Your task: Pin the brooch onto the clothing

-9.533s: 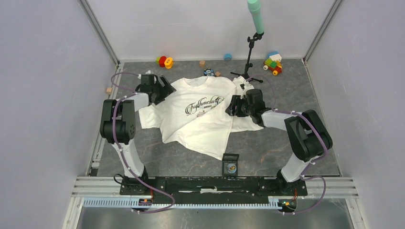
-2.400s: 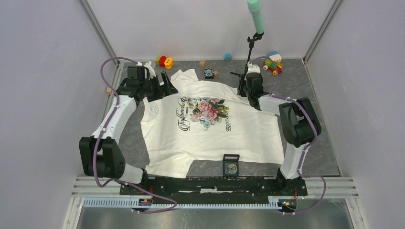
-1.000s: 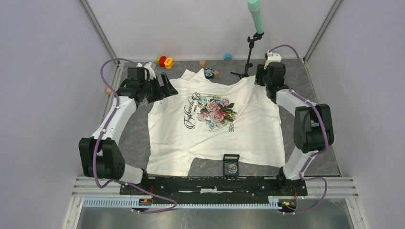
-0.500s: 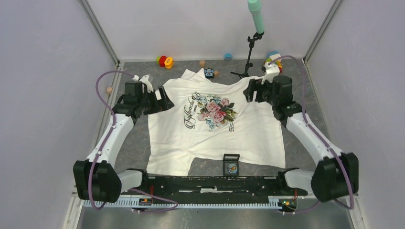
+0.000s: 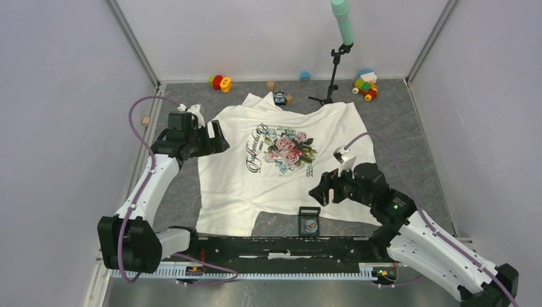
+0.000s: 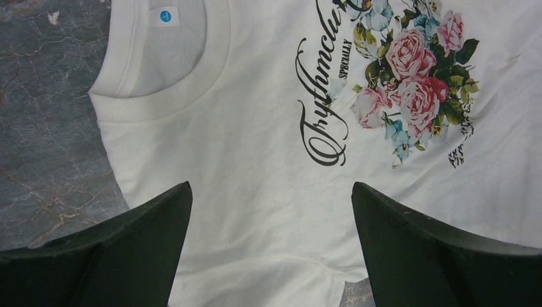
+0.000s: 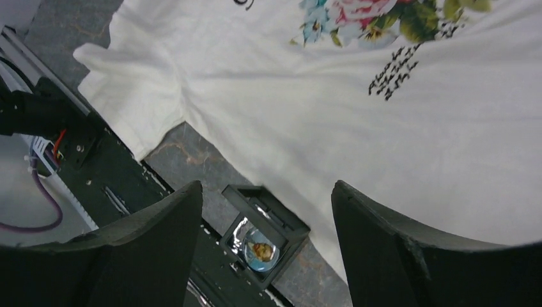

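Note:
The clothing, a white T-shirt with a rose print, lies spread flat on the grey floor. The brooch is a small bluish disc in a black square holder at the shirt's near hem. My right gripper hovers open just above that hem. In its wrist view the brooch lies below and between the open right gripper. My left gripper stands open and empty at the shirt's left edge. The left wrist view has the left gripper over the shirt near the collar.
A microphone stand rises behind the shirt. Toys lie along the back wall: a red-and-yellow one, a coloured block vehicle, a small black-and-blue toy and wooden cubes. The black base rail runs along the near edge.
My right gripper has let go of the shirt's far right corner, opened, and swung back to the near hem above the holder. The left gripper drew back slightly, still open.

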